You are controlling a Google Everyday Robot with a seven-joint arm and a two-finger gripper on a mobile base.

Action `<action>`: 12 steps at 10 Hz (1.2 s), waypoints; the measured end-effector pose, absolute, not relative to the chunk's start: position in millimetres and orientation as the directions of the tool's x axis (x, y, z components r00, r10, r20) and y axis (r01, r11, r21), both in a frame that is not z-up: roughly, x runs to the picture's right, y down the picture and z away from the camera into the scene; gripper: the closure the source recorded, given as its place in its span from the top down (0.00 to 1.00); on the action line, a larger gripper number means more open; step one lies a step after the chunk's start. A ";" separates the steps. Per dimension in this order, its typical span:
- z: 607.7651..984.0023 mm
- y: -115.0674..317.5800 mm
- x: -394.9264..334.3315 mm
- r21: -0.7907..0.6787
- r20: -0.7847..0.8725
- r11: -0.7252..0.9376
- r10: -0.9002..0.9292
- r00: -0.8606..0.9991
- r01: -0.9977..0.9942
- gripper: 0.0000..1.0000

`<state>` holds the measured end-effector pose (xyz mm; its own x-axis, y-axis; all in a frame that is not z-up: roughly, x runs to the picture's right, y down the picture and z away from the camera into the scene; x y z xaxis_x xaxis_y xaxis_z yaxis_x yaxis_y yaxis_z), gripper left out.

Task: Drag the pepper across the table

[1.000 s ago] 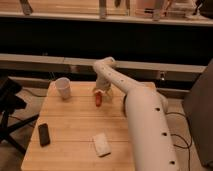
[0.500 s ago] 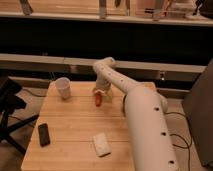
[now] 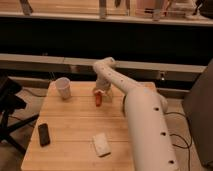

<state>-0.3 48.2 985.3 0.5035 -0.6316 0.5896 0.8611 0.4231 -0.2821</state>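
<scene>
The pepper (image 3: 98,99), small, slim and red-orange, lies on the light-wood table (image 3: 75,125) near its far edge, a little right of centre. My gripper (image 3: 100,92) hangs at the end of the white arm (image 3: 145,125), directly over the pepper's upper end and touching or nearly touching it. The arm reaches in from the lower right and bends down at the wrist above the pepper.
A white cup (image 3: 63,88) stands at the table's far left. A black phone-like object (image 3: 44,134) lies near the left front, and a white rectangular block (image 3: 101,144) lies front centre. A dark chair (image 3: 10,107) is left of the table; a long bench (image 3: 60,61) runs behind.
</scene>
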 end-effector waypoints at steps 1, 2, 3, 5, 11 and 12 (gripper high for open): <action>985.2 48.0 -0.2 -0.281 0.590 0.423 -0.632 0.503 0.861 0.80; 985.3 47.9 -0.2 -0.280 0.590 0.422 -0.633 0.501 0.862 0.80; 985.8 48.6 0.0 -0.280 0.591 0.420 -0.633 0.500 0.863 0.80; 986.0 48.9 0.4 -0.279 0.592 0.418 -0.634 0.497 0.865 0.80; 985.2 50.0 1.5 -0.274 0.594 0.411 -0.639 0.489 0.870 0.80; 986.0 51.4 1.9 -0.274 0.596 0.408 -0.639 0.487 0.871 0.80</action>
<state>1.9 51.4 986.0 0.4869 -0.6387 0.5958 0.8708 0.4082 -0.2740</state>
